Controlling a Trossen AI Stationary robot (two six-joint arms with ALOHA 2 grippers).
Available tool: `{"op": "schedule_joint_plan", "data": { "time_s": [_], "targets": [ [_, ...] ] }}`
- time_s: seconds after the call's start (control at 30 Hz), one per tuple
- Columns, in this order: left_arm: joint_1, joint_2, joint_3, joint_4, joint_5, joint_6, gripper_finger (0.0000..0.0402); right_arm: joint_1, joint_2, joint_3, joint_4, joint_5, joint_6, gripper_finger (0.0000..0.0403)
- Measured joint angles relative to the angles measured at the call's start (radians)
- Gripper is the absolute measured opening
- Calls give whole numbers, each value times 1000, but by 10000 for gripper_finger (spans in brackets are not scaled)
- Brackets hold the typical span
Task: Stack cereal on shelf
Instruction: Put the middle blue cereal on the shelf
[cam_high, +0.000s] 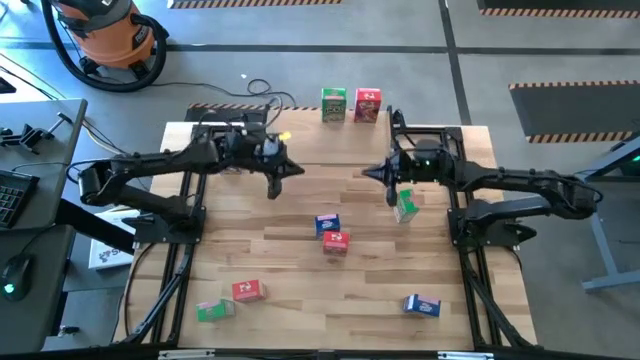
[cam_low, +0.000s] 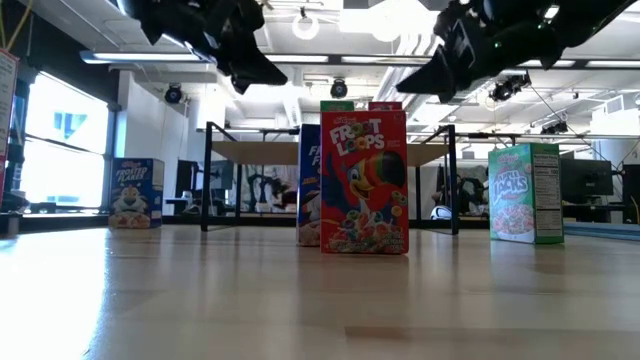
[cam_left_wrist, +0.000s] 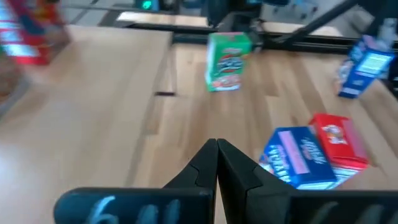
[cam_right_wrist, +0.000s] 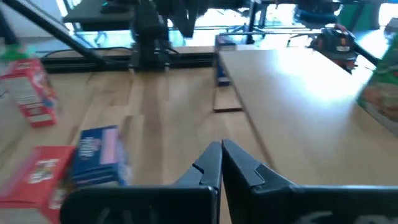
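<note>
Left pincer: left pincer (cam_high: 296, 170) hangs clenched and empty above the counter's (cam_high: 300, 300) middle, left of centre, fingertips pressed together in its own wrist view (cam_left_wrist: 217, 149).
Right pincer: right pincer (cam_high: 368, 174) is likewise clenched with nothing in it (cam_right_wrist: 221, 149), facing the left one across the middle of the counter.
Shelf: the shelf (cam_high: 330, 140) lies along the counter's far edge; the low view shows its thin black legs and the board raised off the counter (cam_low: 260, 150).
Boxes on shelf: a green box (cam_high: 333, 104) and a red box (cam_high: 367, 105) stand upright side by side at the shelf's far edge.
Centre pair: a blue box (cam_high: 327, 224) and a red box (cam_high: 336, 241) touch near the counter's centre; the low view shows the red one upright in front, hiding most of the blue (cam_low: 364, 183).
Green box by right arm: an upright green box (cam_high: 405, 207) stands just beside the right pincer, toward the right edge; the left wrist view sees its front (cam_left_wrist: 227, 61).
Near-left pair: a red box (cam_high: 247, 290) and a green box (cam_high: 213, 310) lie close together near the near-left corner, seen clearly only from above.
Near-right box: a blue box (cam_high: 422, 305) lies near the near-right corner.
Beyond the counter: an orange shop vacuum (cam_high: 105, 35) on the floor shows from above.
</note>
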Motion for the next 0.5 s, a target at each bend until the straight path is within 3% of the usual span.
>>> {"op": "schedule_joint_plan", "data": {
  "time_s": [0.3,0.5],
  "targets": [
    [-114,2,-265,544,-2,-133,0,220,-28,19,-55,176,64,0],
    [-163,1,-346,663,-8,-149,0,388,-15,19,-108,337,189,0]
  ]
}}
